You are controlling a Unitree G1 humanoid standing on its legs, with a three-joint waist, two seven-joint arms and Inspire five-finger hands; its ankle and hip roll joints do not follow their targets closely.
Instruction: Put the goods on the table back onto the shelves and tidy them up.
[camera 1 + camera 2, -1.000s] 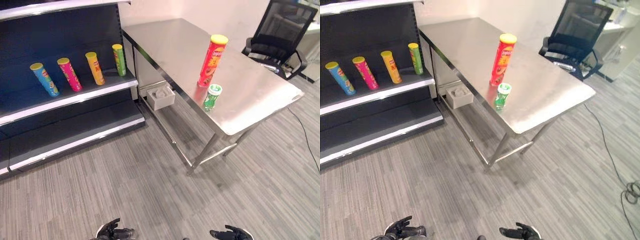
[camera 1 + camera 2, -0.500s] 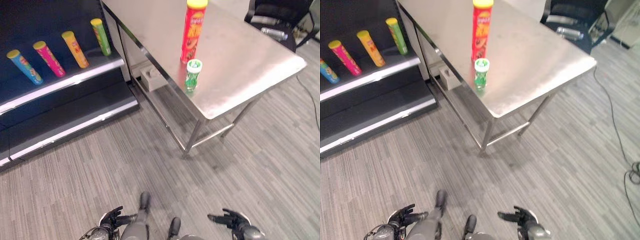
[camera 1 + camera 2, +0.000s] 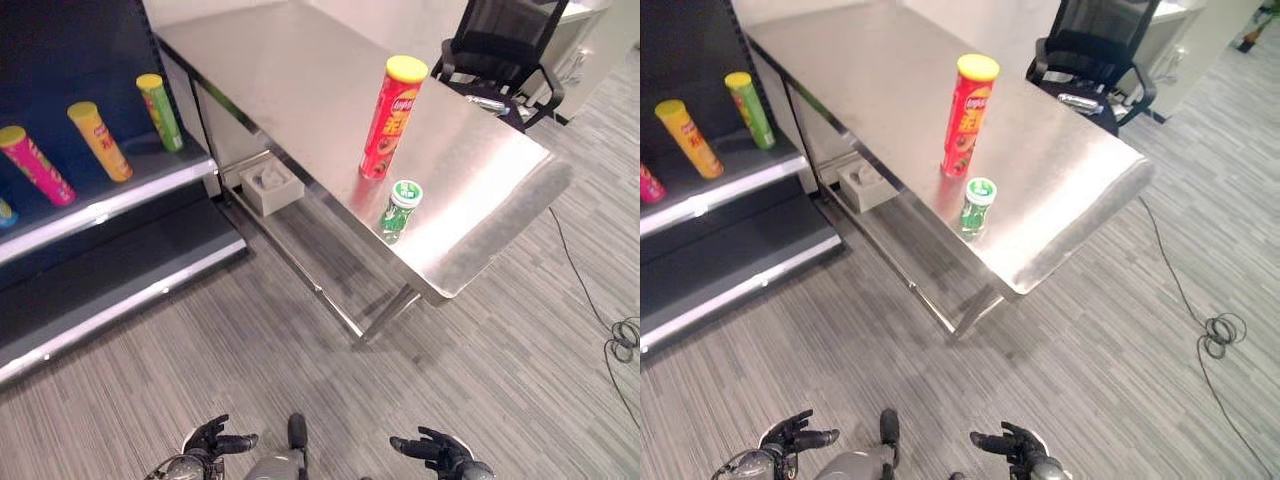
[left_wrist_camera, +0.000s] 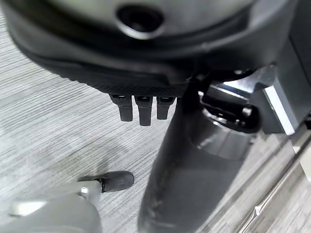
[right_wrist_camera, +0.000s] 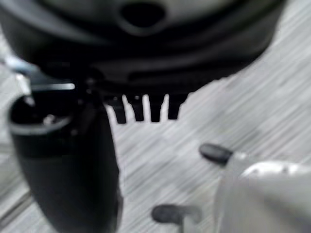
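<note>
Both cans (image 3: 389,117) unmoved on table (image 3: 300,90).

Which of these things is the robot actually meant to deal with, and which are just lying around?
Part of the job:
tall red can and small green can, both upright on the steel table
shelf already holding cans

Just there:
office chair
white box under the table

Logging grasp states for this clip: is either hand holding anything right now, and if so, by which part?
Nothing is held. The left hand and right hand hang open and empty over the floor; the red can and green can stand untouched on the table.
</note>
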